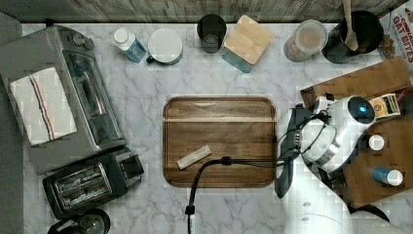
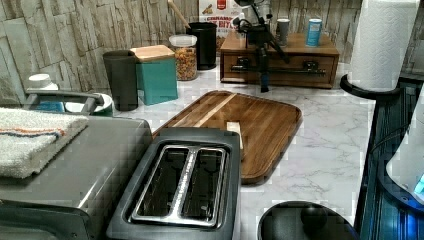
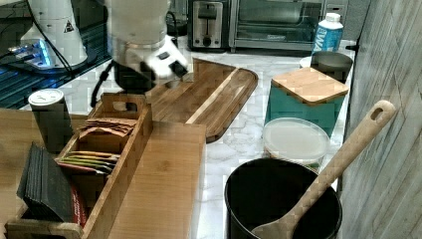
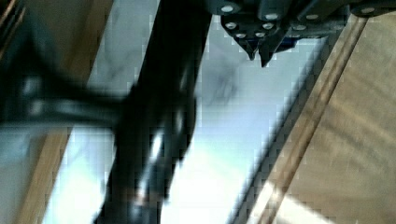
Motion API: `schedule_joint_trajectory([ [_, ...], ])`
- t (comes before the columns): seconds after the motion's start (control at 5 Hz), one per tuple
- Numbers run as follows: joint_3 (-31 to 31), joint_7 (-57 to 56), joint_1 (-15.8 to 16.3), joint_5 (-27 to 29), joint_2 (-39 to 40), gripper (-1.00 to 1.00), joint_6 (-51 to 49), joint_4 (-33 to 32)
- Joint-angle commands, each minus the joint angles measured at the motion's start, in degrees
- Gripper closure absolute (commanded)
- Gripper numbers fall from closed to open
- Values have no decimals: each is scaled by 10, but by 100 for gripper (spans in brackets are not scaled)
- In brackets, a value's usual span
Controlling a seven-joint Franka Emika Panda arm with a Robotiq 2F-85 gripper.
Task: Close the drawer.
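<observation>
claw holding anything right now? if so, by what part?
Nothing held. In the wrist view the claw has its tips together with nothing between them, over bare marble counter. The drawer front isn't gripped.

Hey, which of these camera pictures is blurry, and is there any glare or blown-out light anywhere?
Wrist view: heavily smeared, the dark bar streaked, the marble counter washed out to white, while the gripper reads sharper. Left view: bright sheen on the counter by the paper towel roll. Top view: even light, blocky patches on the marble. Right view: the wooden spoon is crisp, the toaster oven softer.
</observation>
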Motion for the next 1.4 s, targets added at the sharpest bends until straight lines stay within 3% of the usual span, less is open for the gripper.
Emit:
schedule_joint_trajectory([
  [0.2, -90, -6, -57, -19, 3, 100, 99, 170],
  [1.4, -100, -9, -49, -12, 5, 100, 99, 170],
])
